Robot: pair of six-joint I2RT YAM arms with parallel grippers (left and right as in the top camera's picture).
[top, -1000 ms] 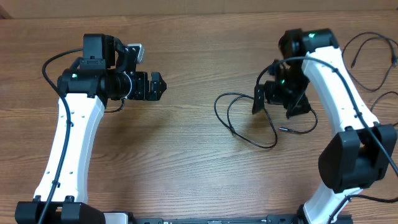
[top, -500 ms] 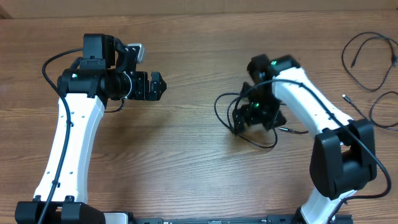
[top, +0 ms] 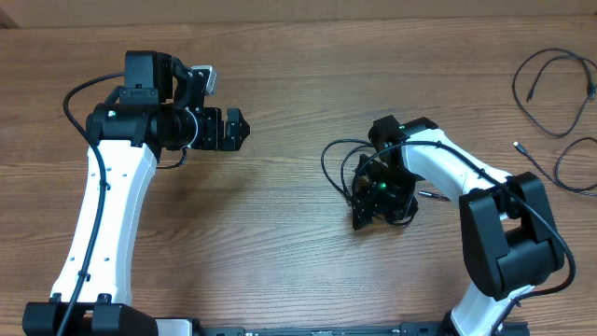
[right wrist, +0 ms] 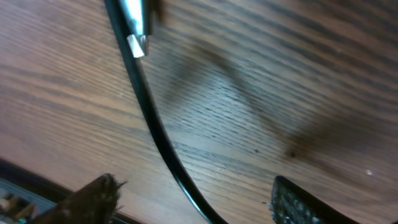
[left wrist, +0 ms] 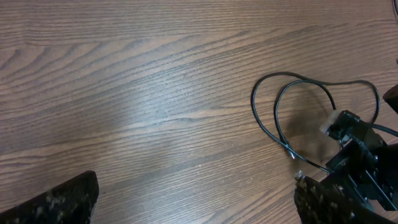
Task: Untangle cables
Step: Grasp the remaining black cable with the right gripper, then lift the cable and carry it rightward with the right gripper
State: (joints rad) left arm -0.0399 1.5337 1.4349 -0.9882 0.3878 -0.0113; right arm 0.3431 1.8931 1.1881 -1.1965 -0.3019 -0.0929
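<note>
A tangle of thin black cables (top: 341,166) lies looped on the wooden table, right of centre. My right gripper (top: 378,201) is down on its right part. In the right wrist view one black cable (right wrist: 155,134) with a silver-tipped plug (right wrist: 134,25) runs between the jaws of my right gripper (right wrist: 194,185). The jaws stand apart and neither finger touches the cable. My left gripper (top: 235,129) hovers open and empty, well left of the tangle. In the left wrist view the cable loops (left wrist: 277,118) show ahead of my left gripper (left wrist: 196,208).
More loose black cables (top: 548,86) lie at the far right edge, with another loop (top: 571,170) below them. Bare wooden table (top: 280,233) lies between the two arms.
The right arm has swung left and down from beside the tangle onto it, and its jaws have narrowed around a cable. The left arm has not moved.
</note>
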